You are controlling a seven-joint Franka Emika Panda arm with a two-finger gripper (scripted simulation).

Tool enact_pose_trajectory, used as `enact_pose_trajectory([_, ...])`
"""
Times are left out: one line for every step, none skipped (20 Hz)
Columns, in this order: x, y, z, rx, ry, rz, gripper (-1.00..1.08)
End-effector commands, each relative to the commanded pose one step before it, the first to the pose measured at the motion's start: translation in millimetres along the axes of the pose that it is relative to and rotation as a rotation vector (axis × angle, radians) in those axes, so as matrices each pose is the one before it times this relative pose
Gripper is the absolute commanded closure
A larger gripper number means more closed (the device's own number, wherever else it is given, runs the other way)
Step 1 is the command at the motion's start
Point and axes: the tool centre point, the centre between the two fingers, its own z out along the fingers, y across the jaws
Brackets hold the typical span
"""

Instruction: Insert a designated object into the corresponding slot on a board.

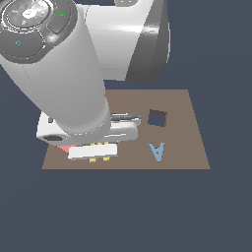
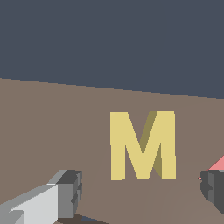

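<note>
The yellow letter M [image 2: 142,146] lies flat on the brown board [image 2: 52,122]. My gripper [image 2: 140,190] is open and hovers low over it, with one finger [image 2: 65,192] on each side of the letter and neither touching it. In the exterior view, only small yellow bits of the M [image 1: 98,159] show under my white hand [image 1: 92,151], near the board's [image 1: 187,147] front edge on the exterior view's left. The M-shaped slot is hidden, likely behind the arm.
A light blue letter A [image 1: 156,151] lies on the board to the exterior view's right, in front of a dark square hole [image 1: 157,118]. A red tile [image 1: 64,147] [image 2: 218,164] sits close beside the M. The arm's bulk covers the board's left part.
</note>
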Motion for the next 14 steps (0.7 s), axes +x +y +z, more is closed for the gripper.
enact_pose_trajectory([7.17,2.41,6.4,0.00193,0.0024,-0.00956,-0.92])
enact_pose_trajectory([2.07,0.78,2.04,0.00056,0.00036,-0.00268,-0.92])
enact_pose_trajectory([1.83,0.72,1.81,0.00048,0.00031,-0.00232,-0.92])
enact_pose_trajectory([1.62,0.57,1.57,0.00043,0.00028,-0.00212,-0.92])
enact_pose_trajectory([1.4,0.52,1.34,0.00035,0.00023,-0.00178,-0.92])
enact_pose_trajectory([1.19,0.42,1.11,0.00029,0.00019,-0.0015,-0.92])
enact_pose_trajectory([0.98,0.38,0.89,0.00022,0.00014,-0.00117,-0.92])
enact_pose_trajectory([0.79,0.25,0.66,0.00016,0.00011,-0.00096,-0.92])
enact_pose_trajectory([0.6,0.17,0.44,0.0001,0.00007,-0.00068,-0.92])
enact_pose_trajectory([0.45,-0.11,0.21,0.00007,0.00005,-0.00069,-0.92])
enact_pose_trajectory([0.19,0.1,0.0,0.0,0.0,0.0,-0.92])
enact_pose_trajectory([0.05,-0.1,-0.15,0.0,0.0,0.0,-0.92])
enact_pose_trajectory([-0.73,0.04,0.14,-0.00005,-0.00064,0.00073,-0.92])
enact_pose_trajectory([0.02,0.01,0.41,0.0,0.0,0.0,-0.92])
